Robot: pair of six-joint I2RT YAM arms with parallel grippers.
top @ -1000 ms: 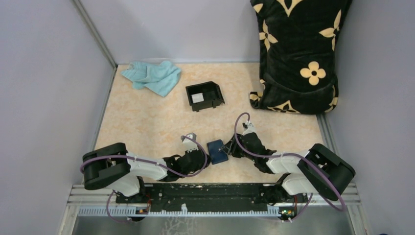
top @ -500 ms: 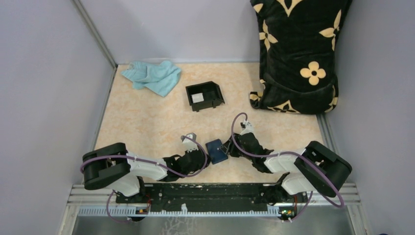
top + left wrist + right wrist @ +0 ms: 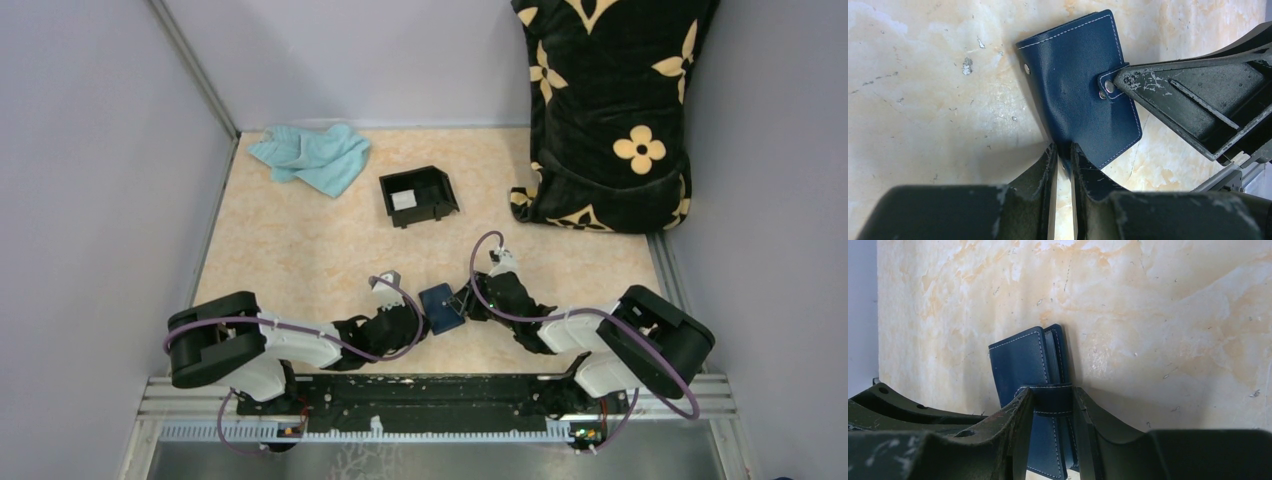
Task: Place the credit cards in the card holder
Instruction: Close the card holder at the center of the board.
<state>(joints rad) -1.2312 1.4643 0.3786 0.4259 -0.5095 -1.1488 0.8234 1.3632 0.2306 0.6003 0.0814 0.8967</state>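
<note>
The navy card holder (image 3: 441,308) lies near the table's front edge, between my two grippers. My left gripper (image 3: 1063,151) is shut on its near edge. In the left wrist view the card holder (image 3: 1080,100) rests on the table with its closing tab (image 3: 1111,85) lifted and its silver snap showing. My right gripper (image 3: 1052,396) is partly open around that tab from the other side, and the card holder (image 3: 1020,365) stands slightly apart at its fold. One pale credit card (image 3: 403,200) lies inside the black box (image 3: 438,192). I see no other credit cards.
A crumpled teal cloth (image 3: 312,157) lies at the back left. A large black bag with yellow flowers (image 3: 608,110) stands at the back right. Grey walls close in the table on the left, back and right.
My right arm has edged slightly left toward the card holder, which has shifted a touch left with it. The left arm has stayed put.
</note>
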